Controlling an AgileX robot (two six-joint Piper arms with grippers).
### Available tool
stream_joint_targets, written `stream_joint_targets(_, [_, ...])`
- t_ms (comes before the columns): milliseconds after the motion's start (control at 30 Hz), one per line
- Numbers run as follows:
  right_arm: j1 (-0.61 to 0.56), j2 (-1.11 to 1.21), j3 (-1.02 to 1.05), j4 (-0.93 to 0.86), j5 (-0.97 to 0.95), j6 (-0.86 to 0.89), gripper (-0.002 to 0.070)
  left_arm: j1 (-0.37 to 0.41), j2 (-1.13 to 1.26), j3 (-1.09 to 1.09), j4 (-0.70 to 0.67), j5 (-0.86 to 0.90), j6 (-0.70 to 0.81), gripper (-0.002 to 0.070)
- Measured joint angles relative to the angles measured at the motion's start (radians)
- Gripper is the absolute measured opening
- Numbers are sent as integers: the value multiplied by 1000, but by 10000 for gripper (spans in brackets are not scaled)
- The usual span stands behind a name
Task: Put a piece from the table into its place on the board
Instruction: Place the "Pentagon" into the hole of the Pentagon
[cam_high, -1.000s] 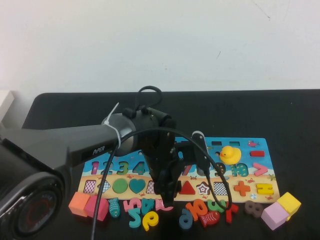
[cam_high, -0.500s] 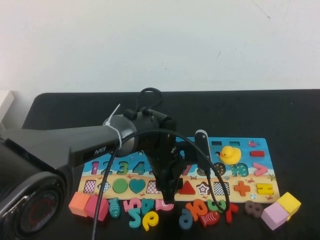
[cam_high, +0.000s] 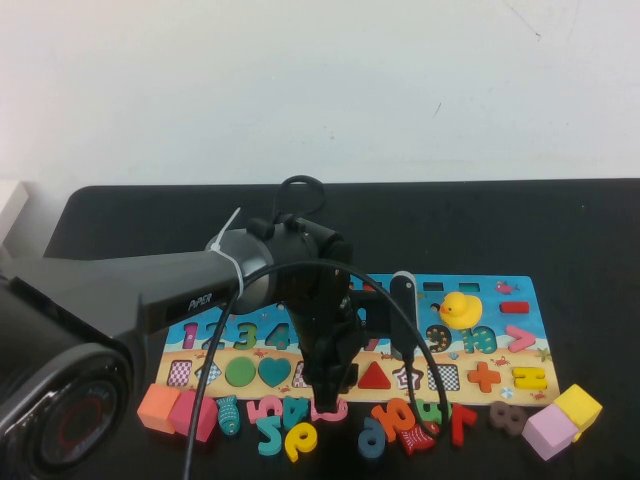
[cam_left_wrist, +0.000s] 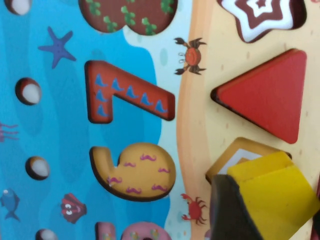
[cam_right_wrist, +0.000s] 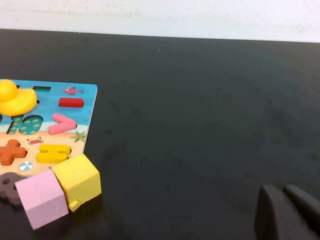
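Poised low over the sandy strip of the board (cam_high: 520, 345), beside the teal heart (cam_high: 274, 371): left jaws (cam_high: 329, 392), clenched on the yellow pentagon (cam_left_wrist: 274, 191), seen in the left wrist view clamped against a dark finger (cam_left_wrist: 229, 210). Directly beneath the held piece, the pentagon recess (cam_left_wrist: 235, 159), pale and half covered; just beyond the jaws, the red triangle (cam_left_wrist: 267, 95) seated in its slot, then the star recess (cam_left_wrist: 260, 17). Along the near edge on the desk (cam_high: 600, 240), a litter of loose number pieces (cam_high: 285, 425). Far right and well clear of the board, right jaws (cam_right_wrist: 285, 214), pressed together on nothing. Risk from here: corners apparently not square with the recess, so a catch on the rim or a tilted seat if let go too soon.
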Motion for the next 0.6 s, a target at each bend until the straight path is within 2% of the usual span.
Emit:
stream_joint_targets(467, [0, 0, 0, 0, 0, 0, 19, 0, 0, 0, -10, -36, 14, 308])
stream_joint_targets(600, [0, 0, 0, 0, 0, 0, 19, 0, 0, 0, -23, -36, -26, 308])
